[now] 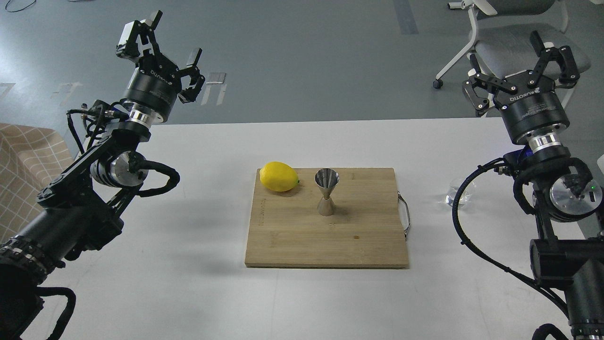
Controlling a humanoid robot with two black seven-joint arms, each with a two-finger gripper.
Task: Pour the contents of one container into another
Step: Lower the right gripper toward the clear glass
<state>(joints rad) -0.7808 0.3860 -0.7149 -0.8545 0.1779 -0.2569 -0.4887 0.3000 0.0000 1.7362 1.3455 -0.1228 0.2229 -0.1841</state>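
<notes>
Two black arms rise on either side of a wooden cutting board (pixel 326 236) that lies flat on the white table (pixel 198 293). On the board, the steel jigger (pixel 326 191) stands upright about midway between the far and near edges, roughly at the board's middle from side to side, its upper cone open to the top. A yellow lemon (pixel 279 176) rests on the board's far left corner, just beside the jigger but apart from it. A metal handle (pixel 405 212) sticks out from the board's right edge. Off the board to its right, past the handle, the small clear glass cup (pixel 458 192) sits upright on the table, partly crossed by a black cable of the right arm; whether it holds liquid cannot be told. The left gripper (pixel 163 38) hangs well away from the board, up and to its far left, above the table's far edge, with its fingers spread apart and nothing between them. The right gripper (pixel 521 66) is raised to the board's far right, beyond the cup and higher than it, its two fingers likewise splayed wide and empty. Neither gripper touches the cup, the jigger or the board. Beyond the table, on the grey floor, stands a grey office chair (pixel 509 42), behind the right gripper.
</notes>
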